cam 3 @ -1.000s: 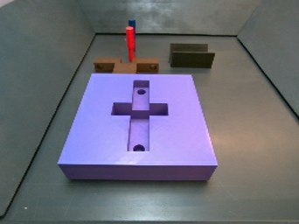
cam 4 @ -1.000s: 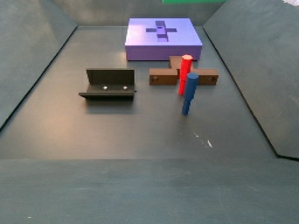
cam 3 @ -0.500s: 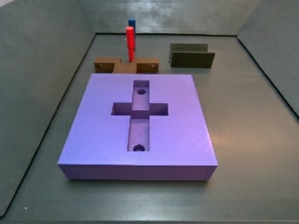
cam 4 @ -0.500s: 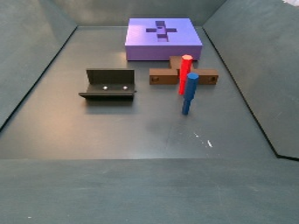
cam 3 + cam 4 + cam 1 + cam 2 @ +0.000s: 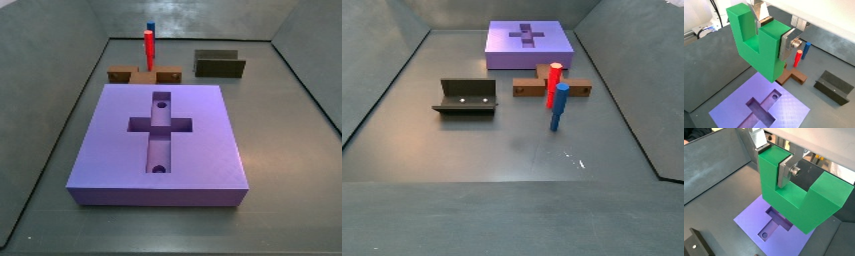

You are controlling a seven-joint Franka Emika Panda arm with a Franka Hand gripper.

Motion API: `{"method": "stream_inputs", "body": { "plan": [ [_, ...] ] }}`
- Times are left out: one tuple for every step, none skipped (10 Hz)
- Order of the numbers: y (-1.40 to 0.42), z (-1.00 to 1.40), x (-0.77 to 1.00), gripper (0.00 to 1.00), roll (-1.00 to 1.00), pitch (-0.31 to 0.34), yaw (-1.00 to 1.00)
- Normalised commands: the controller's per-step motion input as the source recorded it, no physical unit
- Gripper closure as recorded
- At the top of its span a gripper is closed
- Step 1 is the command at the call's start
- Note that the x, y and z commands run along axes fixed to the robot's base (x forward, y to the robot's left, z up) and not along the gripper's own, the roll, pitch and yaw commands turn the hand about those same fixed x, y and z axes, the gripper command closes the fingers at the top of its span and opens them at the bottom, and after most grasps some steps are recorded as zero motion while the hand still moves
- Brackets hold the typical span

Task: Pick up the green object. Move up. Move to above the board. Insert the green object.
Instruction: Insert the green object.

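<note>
The green object has moved out of the top of one side view. The board (image 5: pixel 160 140) is lying mid-tabletop, cross recess open. High above it, out of both side views, the gripper (image 5: pixel 771 39) is clamping the green object (image 5: pixel 759 41). Any tilt or offset while descending risks jamming it against the recess edge.

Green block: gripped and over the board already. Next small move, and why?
Probably a straight, slow descent. Both wrist views show the gripper clamped on the green block, hanging above the purple board with its cross-shaped recess below. Neither side view shows them, so height is unclear.
</note>
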Motion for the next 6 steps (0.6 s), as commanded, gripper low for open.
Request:
{"method": "stream_inputs", "body": {
  "plan": [
    [0.00, -0.05, 0.00, 1.00, 0.00, 0.000, 0.00],
    [0.00, -0.56, 0.00, 1.00, -0.06, -0.136, 0.00],
    [-0.17, -0.98, 0.10, 1.00, 0.02, -0.141, 0.00],
    [-0.27, -1.00, 0.15, 1.00, 0.07, -0.119, 0.00],
    [-0.28, -1.00, 0.12, 1.00, 0.06, -0.111, 0.00],
    [-0.36, -0.95, 0.25, 1.00, 0.08, -0.129, 0.03]
  ]
}}
